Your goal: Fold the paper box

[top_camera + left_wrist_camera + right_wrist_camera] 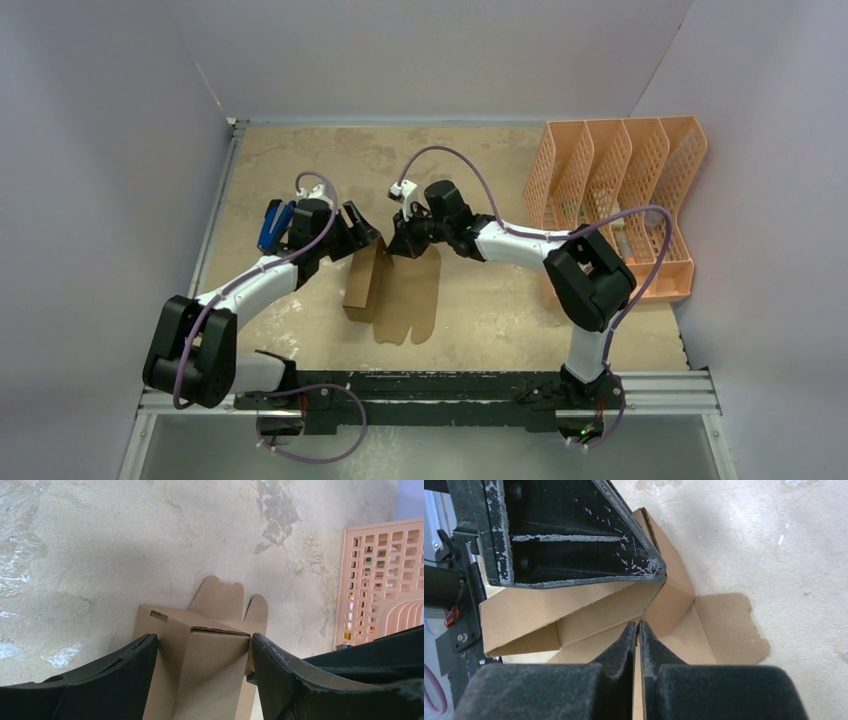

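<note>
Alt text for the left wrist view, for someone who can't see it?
A partly folded brown paper box sits between the open black fingers of the left gripper, one panel raised, its rounded tabs flat on the mottled table. A peach perforated organizer is at the right edge.

Top external: high behind the arm bases, looks down on the whole bench (300, 160). Left wrist: close, low, looks out through left gripper (203, 639). Right wrist: closer still, past right gripper (637, 627). All share paper box (405, 295); top and left wrist share file organizer (610, 190).
</note>
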